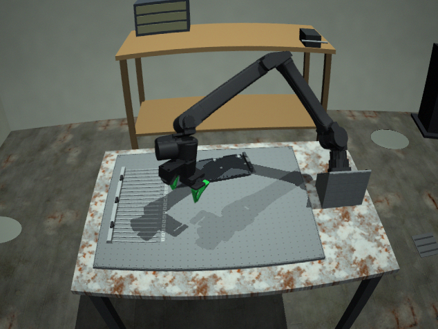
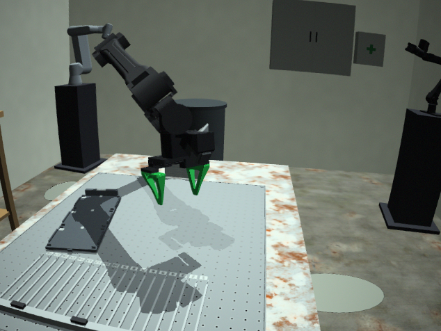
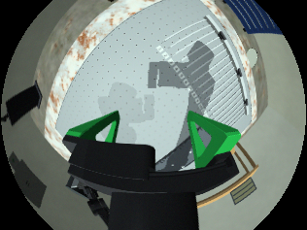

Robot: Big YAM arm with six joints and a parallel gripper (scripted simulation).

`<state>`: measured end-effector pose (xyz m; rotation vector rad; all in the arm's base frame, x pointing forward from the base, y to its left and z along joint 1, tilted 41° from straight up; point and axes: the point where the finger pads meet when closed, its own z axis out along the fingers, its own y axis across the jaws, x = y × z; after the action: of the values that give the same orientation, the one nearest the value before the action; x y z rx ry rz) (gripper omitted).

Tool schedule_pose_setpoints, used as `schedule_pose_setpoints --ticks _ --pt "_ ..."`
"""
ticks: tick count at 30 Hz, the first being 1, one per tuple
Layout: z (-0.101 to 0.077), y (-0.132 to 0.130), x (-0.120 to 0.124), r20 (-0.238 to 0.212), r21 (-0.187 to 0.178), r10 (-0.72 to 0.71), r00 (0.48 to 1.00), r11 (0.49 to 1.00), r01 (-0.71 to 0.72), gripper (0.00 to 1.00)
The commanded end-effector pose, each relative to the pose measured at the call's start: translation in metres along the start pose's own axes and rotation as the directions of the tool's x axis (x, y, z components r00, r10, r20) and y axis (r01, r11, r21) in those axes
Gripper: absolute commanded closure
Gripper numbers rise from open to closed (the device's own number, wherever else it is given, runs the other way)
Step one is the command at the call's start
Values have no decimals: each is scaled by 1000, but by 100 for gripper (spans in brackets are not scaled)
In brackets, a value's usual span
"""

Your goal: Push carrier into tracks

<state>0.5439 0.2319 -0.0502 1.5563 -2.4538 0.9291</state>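
The pincer (image 2: 177, 194) hangs above the worktop (image 2: 281, 227) with its two green fingers (image 2: 156, 185) spread to full width and nothing between them, tips pointing down and clear of the grey perforated plate (image 2: 227, 227) beneath. Carrier PC7 (image 2: 85, 222), a flat dark panel, lies on that plate off to one side of the pincer and apart from it; in the exterior view it sits to the left of the fingers and lower in the picture. The carrier's raised handle end (image 2: 101, 192) is the end nearest the pincer, and its opposite end stops just short of the row of number tiles (image 2: 124, 266) fronting the loading rails RAILS (image 2: 71, 288). The rails lie beyond the carrier, away from the pincer, with the arm's shadow across them. Small dark lamps (image 1: 116, 200) stand on the stop bar (image 1: 113, 212) at the rails' far end.
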Motion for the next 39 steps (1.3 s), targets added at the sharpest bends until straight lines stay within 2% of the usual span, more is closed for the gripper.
schedule_pose_setpoints --ticks 1,17,18,20,22,23,24,26,27,29,32,34,35,36,39 --pt "-6 -2 -3 10 6 2 1000 1000 -2 0" --pt "-6 -2 -3 10 6 2 1000 1000 -2 0" --pt "-16 -20 7 29 15 77 997 997 -78 0" --pt "-19 -25 14 34 19 145 989 989 -146 0" --pt "-22 -28 22 25 14 147 989 989 -148 0" --pt "-36 -47 11 63 30 175 983 984 -177 0" --pt "-37 -48 10 69 32 179 981 983 -182 0" --pt "-23 -32 31 22 15 214 977 977 -214 0" --pt "-24 -33 36 17 12 244 970 970 -244 0" --pt "-24 -37 41 24 14 256 966 967 -256 0" --pt "-26 -41 57 8 11 344 939 939 -344 0" --pt "-26 -41 57 8 11 344 939 939 -344 0" --pt "-37 -59 52 42 18 399 916 917 -400 0" --pt "-27 -45 65 8 13 408 913 913 -408 0" --pt "-28 -51 78 11 14 456 890 890 -456 0"
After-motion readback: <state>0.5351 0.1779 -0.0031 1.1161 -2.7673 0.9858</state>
